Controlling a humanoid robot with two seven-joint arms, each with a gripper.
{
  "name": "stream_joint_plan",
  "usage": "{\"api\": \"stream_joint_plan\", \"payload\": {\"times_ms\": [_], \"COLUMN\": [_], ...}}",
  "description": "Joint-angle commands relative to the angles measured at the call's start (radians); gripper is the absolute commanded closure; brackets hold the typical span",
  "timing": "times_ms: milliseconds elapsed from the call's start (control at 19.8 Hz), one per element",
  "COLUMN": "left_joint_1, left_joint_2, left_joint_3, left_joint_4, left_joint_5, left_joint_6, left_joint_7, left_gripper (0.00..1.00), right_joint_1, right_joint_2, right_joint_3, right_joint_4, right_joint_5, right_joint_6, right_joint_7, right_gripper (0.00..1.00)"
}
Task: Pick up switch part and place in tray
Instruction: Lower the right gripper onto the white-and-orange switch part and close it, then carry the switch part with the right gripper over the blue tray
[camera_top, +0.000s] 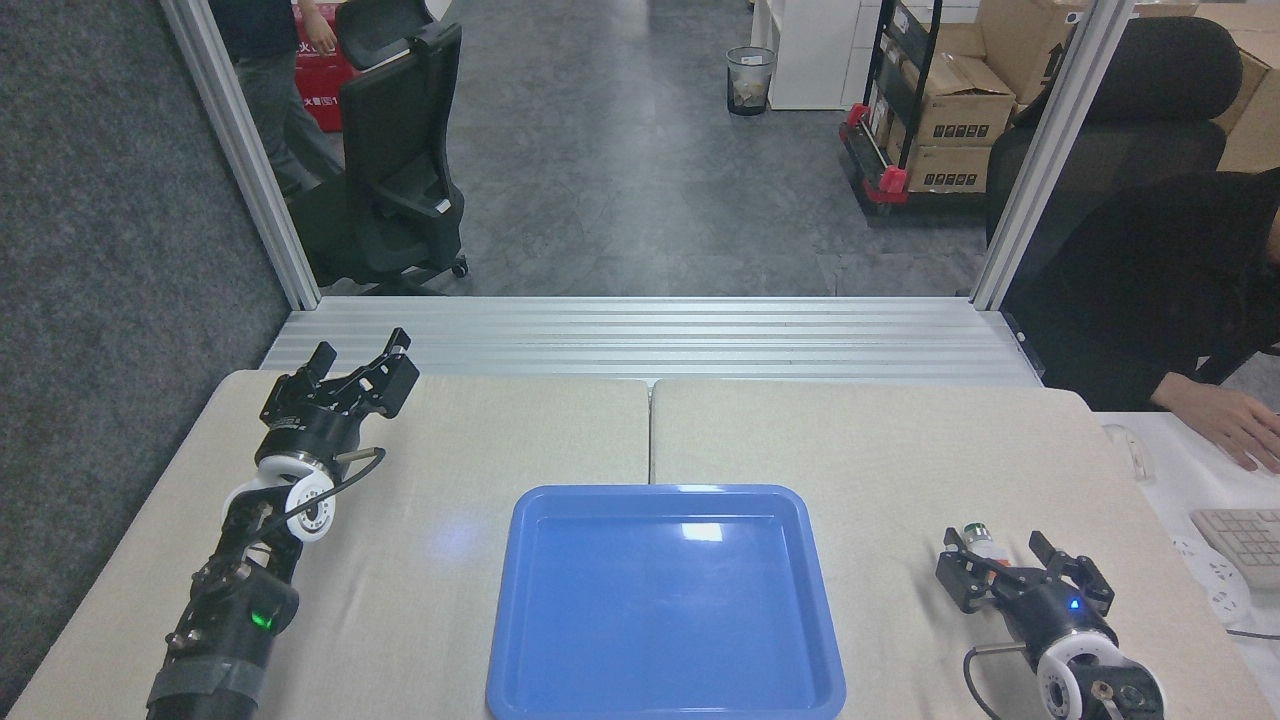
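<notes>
Matte beige tabletop (500, 440): right fingers (1022, 578) spread, seemingly straddling blocky switch part (978, 541).

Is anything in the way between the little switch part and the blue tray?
No. The switch part sits between the open right claw's fingers, right of the tray. Only bare table lies between them, and the tray looks empty.

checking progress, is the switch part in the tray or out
Out. The switch part lies on the table right of the blue tray, between the open right claw's fingers; the tray holds nothing.
</notes>
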Motion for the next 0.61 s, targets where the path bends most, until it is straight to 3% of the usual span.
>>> {"api": "stream_joint_plan", "payload": {"times_ms": [0, 50, 101, 151, 252, 353, 555], "left_joint_1": [-0.001, -0.001, 0.001, 0.001, -0.001, 0.001, 0.001], "left_joint_2": [0.000, 0.000, 0.000, 0.000, 0.000, 0.000, 0.000], "left_joint_3": [-0.025, -0.025, -0.025, -0.025, -0.025, -0.025, -0.025], "left_joint_4": [0.000, 0.000, 0.000, 0.000, 0.000, 0.000, 0.000], "left_joint_5": [0.000, 0.000, 0.000, 0.000, 0.000, 0.000, 0.000], "left_joint_6": [0.000, 0.000, 0.000, 0.001, 0.001, 0.000, 0.000], "left_joint_7": [0.000, 0.000, 0.000, 0.000, 0.000, 0.000, 0.000], "left_gripper": [0.00, 0.00, 0.00, 0.00, 0.00, 0.00, 0.00], "right_joint_1": [0.019, 0.019, 0.021, 0.021, 0.013, 0.012, 0.001], "right_joint_2": [0.016, 0.018, 0.021, 0.022, 0.025, 0.042, 0.059], "right_joint_3": [0.059, 0.059, 0.059, 0.059, 0.059, 0.048, 0.045], "right_joint_4": [0.121, 0.127, 0.125, 0.122, 0.115, 0.069, -0.220], "right_joint_5": [0.074, 0.074, 0.073, 0.071, 0.068, 0.067, 0.062], "right_joint_6": [0.004, 0.013, 0.018, 0.018, 0.023, 0.030, 0.153], "right_joint_7": [-0.023, -0.025, -0.026, -0.029, -0.029, -0.029, -0.022], "right_gripper": [0.22, 0.27, 0.41, 0.67, 0.97, 1.00, 1.00]}}
